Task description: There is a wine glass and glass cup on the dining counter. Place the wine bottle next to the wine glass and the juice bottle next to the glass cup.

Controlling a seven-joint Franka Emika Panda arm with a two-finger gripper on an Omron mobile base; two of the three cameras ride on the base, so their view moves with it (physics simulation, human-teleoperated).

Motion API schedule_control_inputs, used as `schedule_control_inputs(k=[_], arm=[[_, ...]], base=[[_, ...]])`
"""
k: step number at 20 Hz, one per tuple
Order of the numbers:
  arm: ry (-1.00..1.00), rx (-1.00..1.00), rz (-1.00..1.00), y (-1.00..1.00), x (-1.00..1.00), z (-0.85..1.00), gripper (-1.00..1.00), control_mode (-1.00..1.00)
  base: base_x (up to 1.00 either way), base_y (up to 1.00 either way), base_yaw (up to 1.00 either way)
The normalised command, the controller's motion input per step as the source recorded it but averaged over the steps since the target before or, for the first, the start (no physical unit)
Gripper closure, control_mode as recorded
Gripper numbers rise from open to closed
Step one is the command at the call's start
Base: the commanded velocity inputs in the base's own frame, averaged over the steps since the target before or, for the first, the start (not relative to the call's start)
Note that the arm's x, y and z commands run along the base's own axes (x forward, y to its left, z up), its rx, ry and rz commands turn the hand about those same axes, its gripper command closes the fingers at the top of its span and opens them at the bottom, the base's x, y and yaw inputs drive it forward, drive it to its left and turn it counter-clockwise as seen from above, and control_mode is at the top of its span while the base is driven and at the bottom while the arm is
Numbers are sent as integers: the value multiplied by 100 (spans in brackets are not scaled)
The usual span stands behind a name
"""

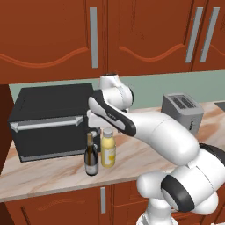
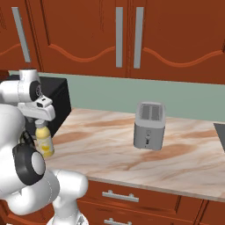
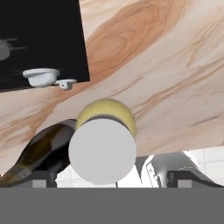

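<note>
The juice bottle (image 1: pixel 108 150), yellow with a white cap, stands near the front of a marble counter (image 1: pixel 145 151) under wall cabinets. The dark wine bottle (image 1: pixel 91 156) stands close on its left. My gripper (image 1: pixel 101 128) hangs just above the juice bottle's cap, pointing down. In the hand view the white cap (image 3: pixel 103 151) sits between my gripper's (image 3: pixel 113 178) widely spread fingertips (image 3: pixel 43 177), with the wine bottle (image 3: pixel 41 153) to one side. The gripper is open and holds nothing. The juice bottle (image 2: pixel 44 141) also stands below my hand in the right base view. The wine glass, glass cup and dining counter are out of view.
A black microwave (image 1: pixel 48 121) stands right behind the two bottles. A grey toaster (image 1: pixel 182 110) sits further right on the counter (image 2: pixel 105 145). Red-brown wall cabinets (image 1: pixel 110 35) hang above. The counter's front edge runs just in front of the bottles.
</note>
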Motion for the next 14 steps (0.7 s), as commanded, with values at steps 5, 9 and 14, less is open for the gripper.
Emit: schedule_control_inputs(k=[5,9,14], arm=[[0,-2,0,-6,8,-9,-100,-100],[0,0,3,0,13,-2,-100,-100],[0,0,2,0,18,-2,-100,-100]], base=[[0,0,0],[0,0,0],[0,0,0]])
